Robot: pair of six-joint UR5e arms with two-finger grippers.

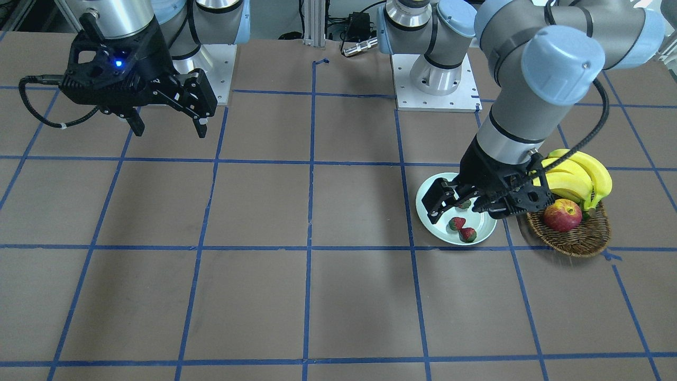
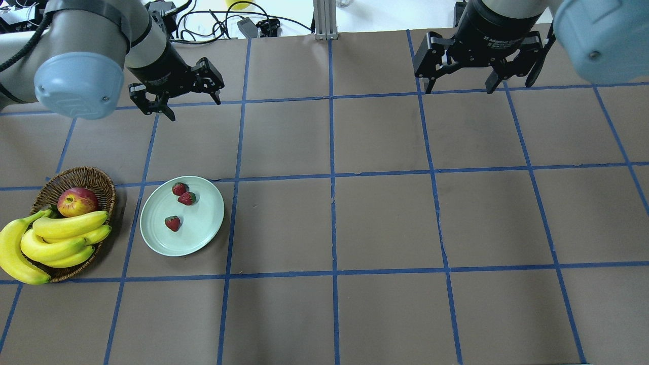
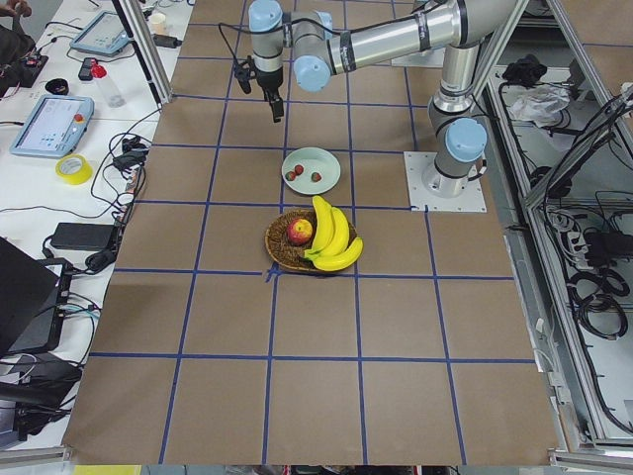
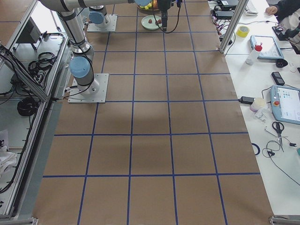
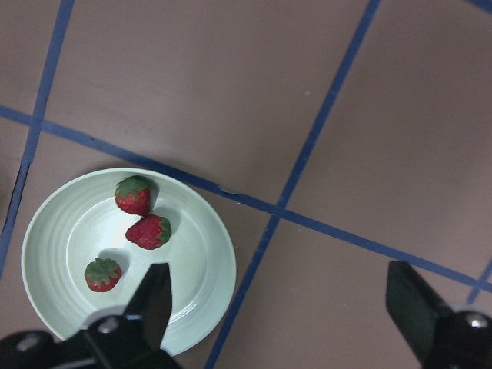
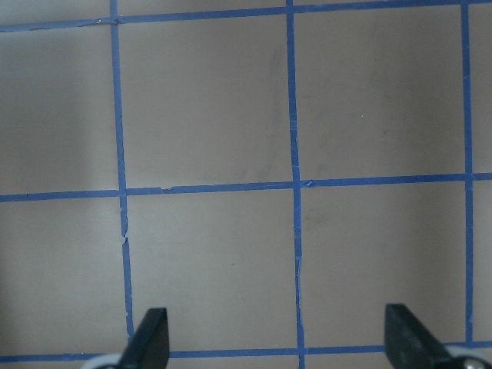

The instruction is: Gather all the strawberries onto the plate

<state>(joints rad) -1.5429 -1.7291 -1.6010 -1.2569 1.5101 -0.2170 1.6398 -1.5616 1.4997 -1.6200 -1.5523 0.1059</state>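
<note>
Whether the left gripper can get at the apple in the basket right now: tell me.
Probably yes. The left gripper hangs open and empty, and the apple lies bare on top in the basket, the bananas beside it, not over it.

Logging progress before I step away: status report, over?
Left tool open, empty, above the table. Right tool open, empty. All three strawberries on the plate. Nothing obstructing.
</note>
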